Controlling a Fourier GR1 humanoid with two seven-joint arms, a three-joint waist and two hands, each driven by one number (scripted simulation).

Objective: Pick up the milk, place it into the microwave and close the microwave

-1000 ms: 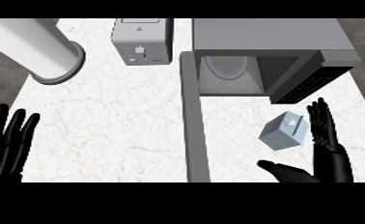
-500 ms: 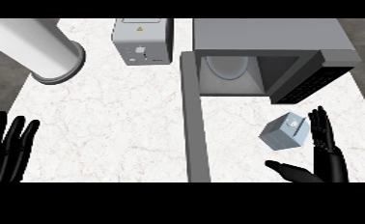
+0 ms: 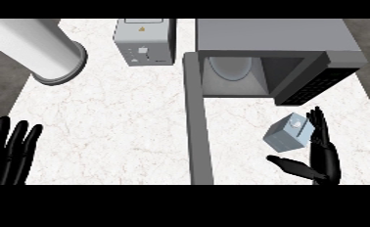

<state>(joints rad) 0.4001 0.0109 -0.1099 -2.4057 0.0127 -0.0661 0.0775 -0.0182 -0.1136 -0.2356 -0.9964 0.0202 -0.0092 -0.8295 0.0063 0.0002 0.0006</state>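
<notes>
- The milk carton [image 3: 289,133] stands tilted on the counter [image 3: 130,123] at five o'clock from the microwave [image 3: 271,57], not yet lifted.
- My right hand [image 3: 319,157] is open beside it, fingers straight along its right side and thumb underneath, nothing gripped.
- The microwave's door [image 3: 196,123] hangs open, the cavity without milk; lifting, placing and closing remain.
- My left hand [image 3: 16,150] rests open at eight o'clock.

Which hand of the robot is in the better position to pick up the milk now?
The right hand. It is open right beside the milk, in front of the open microwave. The left hand rests at the far left edge, away from it.
</notes>
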